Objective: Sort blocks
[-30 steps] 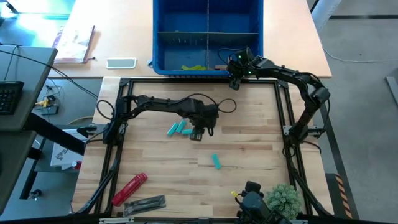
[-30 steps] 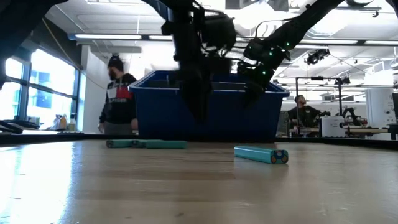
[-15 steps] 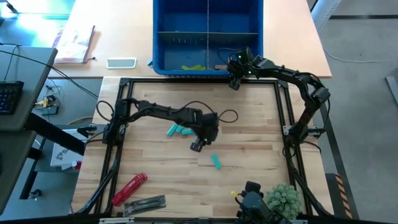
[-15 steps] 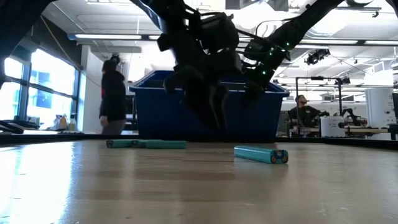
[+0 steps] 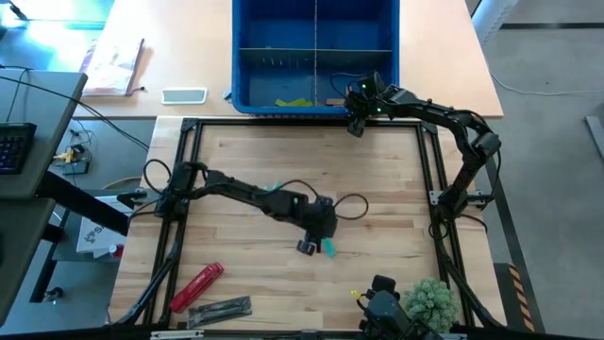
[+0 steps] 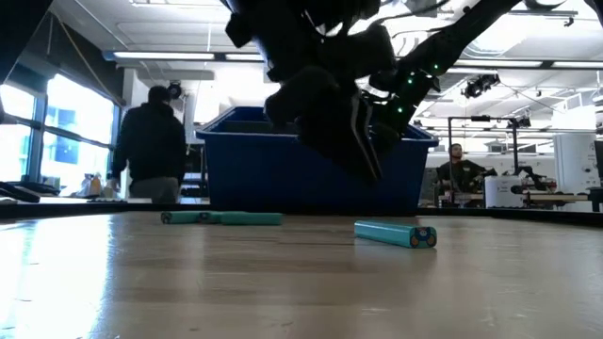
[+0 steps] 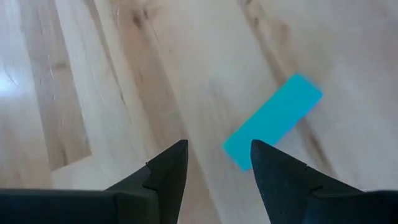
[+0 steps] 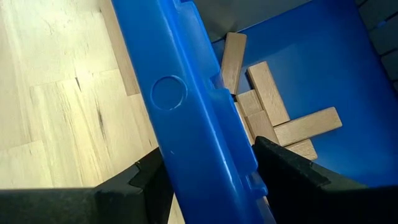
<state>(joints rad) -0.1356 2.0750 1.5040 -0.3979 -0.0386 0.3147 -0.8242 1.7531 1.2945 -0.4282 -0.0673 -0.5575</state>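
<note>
Wooden desk [image 5: 377, 189] carried a lone teal block [image 5: 328, 247] just beside the left gripper [image 5: 309, 247], fingers released and empty. Right gripper [image 5: 354, 127], also released, hung over the blue bin's [image 5: 247, 94] front wall above tan blocks [image 8: 283, 127]; a red tool [image 5: 195, 286] lay well apart.

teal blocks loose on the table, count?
3 at least: one teal block by the left gripper, plus a row of two or more farther left, mostly hidden under the left arm from above.

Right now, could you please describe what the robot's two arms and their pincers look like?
Both arms are dark, slim and jointed. The left arm has a thin black cable looping near its wrist; the right arm shows small green lights near its pincer. The left pincer has two dark, wedge-shaped fingers.
</note>
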